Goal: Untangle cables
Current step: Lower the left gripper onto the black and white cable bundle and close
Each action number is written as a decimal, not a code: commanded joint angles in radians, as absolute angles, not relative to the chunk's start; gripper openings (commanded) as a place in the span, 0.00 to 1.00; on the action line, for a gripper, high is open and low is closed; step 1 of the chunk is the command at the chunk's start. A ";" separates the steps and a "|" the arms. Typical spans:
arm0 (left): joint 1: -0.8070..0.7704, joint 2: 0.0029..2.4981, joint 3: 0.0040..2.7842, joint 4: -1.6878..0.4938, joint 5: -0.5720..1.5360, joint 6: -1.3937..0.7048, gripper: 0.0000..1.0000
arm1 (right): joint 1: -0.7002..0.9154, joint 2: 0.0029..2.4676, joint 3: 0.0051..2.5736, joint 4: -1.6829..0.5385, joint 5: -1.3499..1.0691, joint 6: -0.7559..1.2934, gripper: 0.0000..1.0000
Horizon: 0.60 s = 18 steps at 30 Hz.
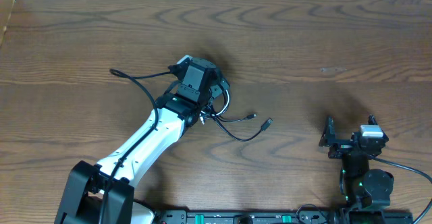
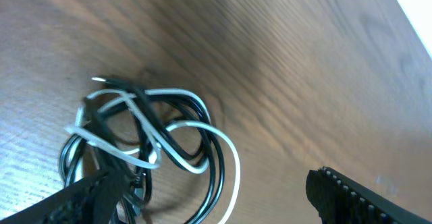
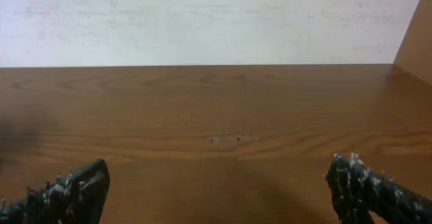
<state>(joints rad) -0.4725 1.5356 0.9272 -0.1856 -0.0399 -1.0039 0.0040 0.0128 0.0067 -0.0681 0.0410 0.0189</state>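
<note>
Logging hand state first: the left gripper [image 2: 216, 207] has its jaws spread wide and nothing pinched. The knot of thin white and black plug-ended cables [image 2: 148, 140] lies on the brown wood-grain table [image 2: 290, 62] just ahead of it, off-centre toward one finger [image 2: 88, 197], which overlaps the nearest black loop. Touching or merely in front of it: cannot tell. (A)

And the right gripper [image 3: 219, 197]? (B)

Also spread and empty, with bare wood ahead of it. The cables sit well off to its left, none in its own wrist view. (A)

How would you do this step well? (B)

Judgement only: the step reads as choosing a strand. Take one cord, the white, since it is easiest to trace. Close on an outer loop, not on the middle crossing, where black cords would come along too. Draw it away slowly; a sharp pull would likely tighten the knot. The right gripper could pin the heap if brought across. (A)

View differences? (B)

Overhead, the black wrist housing [image 1: 196, 75] hides the knot's core. That view does show two free plug ends [image 1: 268, 123] trailing out on the side toward the right arm, and the left arm's own thin black cable [image 1: 131, 77] running off the opposite way. The left wrist view best shows white weaving through black. (A)
</note>
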 commanded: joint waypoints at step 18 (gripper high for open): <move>-0.473 1.634 0.940 -0.197 -0.173 -1.132 0.91 | 0.001 0.011 0.005 -0.072 0.046 0.032 0.99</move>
<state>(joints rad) -0.4725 1.5890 0.9272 -0.1978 -0.1493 -1.1259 0.0040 0.0128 0.0067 -0.0685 0.0410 0.0185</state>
